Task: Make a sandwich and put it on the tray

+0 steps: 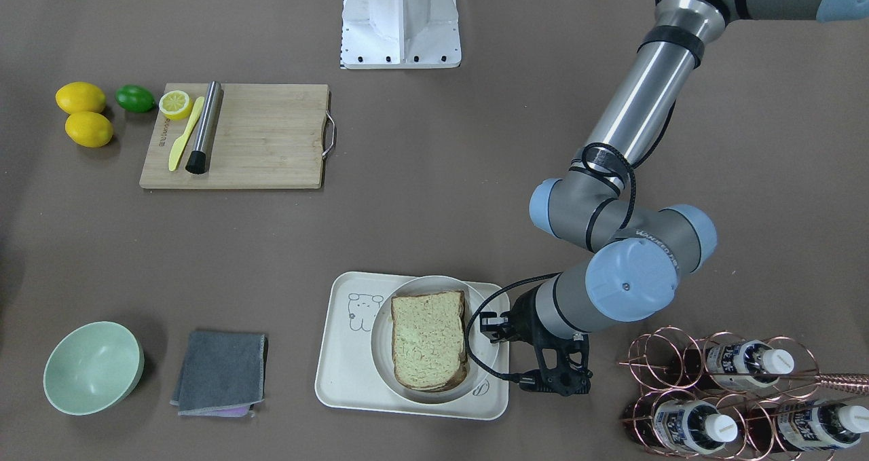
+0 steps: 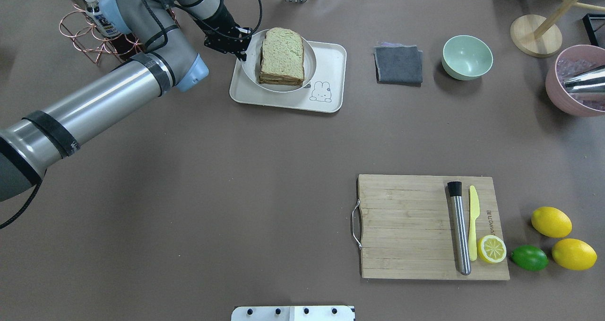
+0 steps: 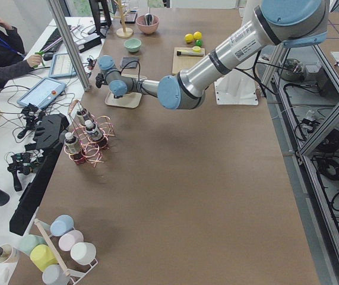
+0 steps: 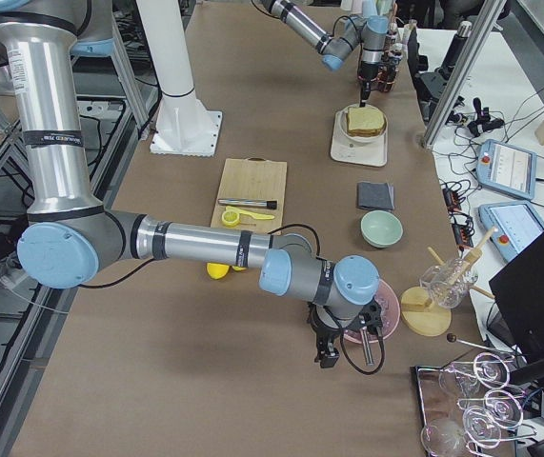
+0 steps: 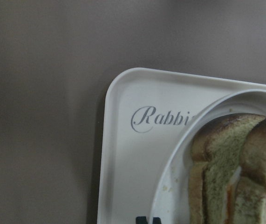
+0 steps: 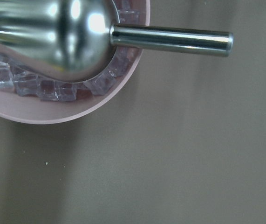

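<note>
The sandwich (image 1: 429, 339) lies on a round white plate (image 1: 380, 342), and the plate sits on the cream tray (image 1: 339, 379) with the rabbit drawing. Overhead, the sandwich (image 2: 282, 56) and tray (image 2: 326, 61) are at the far middle-left. My left gripper (image 2: 242, 52) is at the plate's left rim, fingers close together on it. The left wrist view shows the tray's "Rabbit" script (image 5: 123, 154), the plate rim (image 5: 170, 186), the sandwich with egg showing (image 5: 230, 168), and dark fingertips (image 5: 139, 220). My right gripper (image 4: 327, 354) shows only in the exterior right view, so I cannot tell its state.
A copper rack of bottles (image 2: 94, 28) stands just left of my left arm. A grey cloth (image 2: 398, 64) and a green bowl (image 2: 467, 57) lie right of the tray. A pink bowl of ice with a metal scoop (image 2: 574, 82) is far right. A cutting board (image 2: 406, 226) holds tools and a lemon half.
</note>
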Tool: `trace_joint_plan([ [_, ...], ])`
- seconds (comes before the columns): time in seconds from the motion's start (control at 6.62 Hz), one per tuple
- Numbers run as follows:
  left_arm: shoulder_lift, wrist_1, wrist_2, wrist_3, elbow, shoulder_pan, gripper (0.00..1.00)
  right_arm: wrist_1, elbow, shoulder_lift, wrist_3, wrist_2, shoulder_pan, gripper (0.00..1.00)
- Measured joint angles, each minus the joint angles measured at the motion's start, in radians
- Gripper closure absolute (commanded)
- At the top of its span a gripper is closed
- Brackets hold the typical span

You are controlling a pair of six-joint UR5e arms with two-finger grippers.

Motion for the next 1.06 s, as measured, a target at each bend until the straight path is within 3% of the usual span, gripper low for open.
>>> trace_joint_plan([
  [0.15,-0.005,-0.007,0.011,0.000,0.006,0.007,0.87,0.000,0.000,0.000,0.000,0.000,0.000,0.00],
  [0.3,-0.007,-0.012,0.021,0.000,0.008,0.014,0.02,0.000,-0.001,-0.001,0.000,-0.001,0.000,0.00],
  [1.06,0.003,-0.026,0.054,-0.005,-0.033,0.020,0.01,0.000,-0.007,-0.006,0.000,-0.002,0.000,0.00],
])
